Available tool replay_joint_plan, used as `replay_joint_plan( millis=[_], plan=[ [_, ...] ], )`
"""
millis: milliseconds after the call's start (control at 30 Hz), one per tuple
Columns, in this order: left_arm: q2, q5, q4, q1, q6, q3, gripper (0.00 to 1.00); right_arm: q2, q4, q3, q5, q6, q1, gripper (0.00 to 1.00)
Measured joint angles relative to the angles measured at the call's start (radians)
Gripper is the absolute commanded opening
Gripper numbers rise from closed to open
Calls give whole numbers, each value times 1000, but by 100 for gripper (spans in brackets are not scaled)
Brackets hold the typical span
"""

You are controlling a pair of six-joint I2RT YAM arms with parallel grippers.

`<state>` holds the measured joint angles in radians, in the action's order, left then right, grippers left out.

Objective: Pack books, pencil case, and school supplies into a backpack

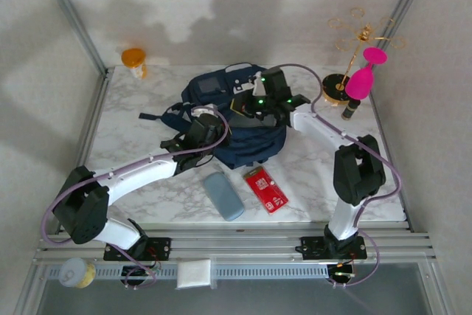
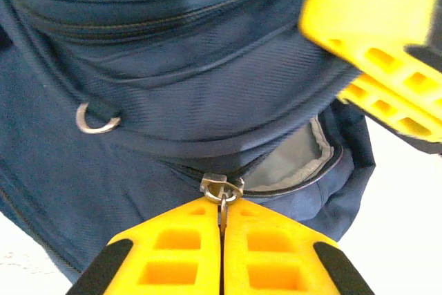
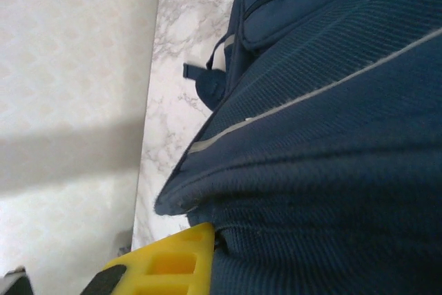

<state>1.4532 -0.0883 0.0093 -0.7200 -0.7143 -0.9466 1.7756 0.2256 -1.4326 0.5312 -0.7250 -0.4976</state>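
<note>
Left end effector (image 2: 222, 224) clamps zipper pull (image 2: 222, 193); right end effector (image 3: 210, 238) pinches backpack (image 1: 247, 147); red packet (image 1: 266, 189) print illegible.

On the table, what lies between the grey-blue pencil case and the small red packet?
In the top view, only a strip of bare marble table separates the pencil case from the red packet; they lie apart.

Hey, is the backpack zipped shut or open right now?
Partly open. On the backpack, a gap beside the zipper slider shows pale grey lining. The left gripper pinches the zipper pull.
</note>
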Motion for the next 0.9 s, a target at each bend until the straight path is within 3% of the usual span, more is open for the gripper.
replay_joint_plan(
  millis=[267,500,900],
  plan=[
    [1,55,-30,24,56,-2,0,-6,77,1,100,115,69,0],
    [1,100,-75,137,138,-2,0,-6,75,8,133,139,86,0],
    [21,204,-18,248,244,6,0,-6,79,14,146,203,87,0]
  ],
)
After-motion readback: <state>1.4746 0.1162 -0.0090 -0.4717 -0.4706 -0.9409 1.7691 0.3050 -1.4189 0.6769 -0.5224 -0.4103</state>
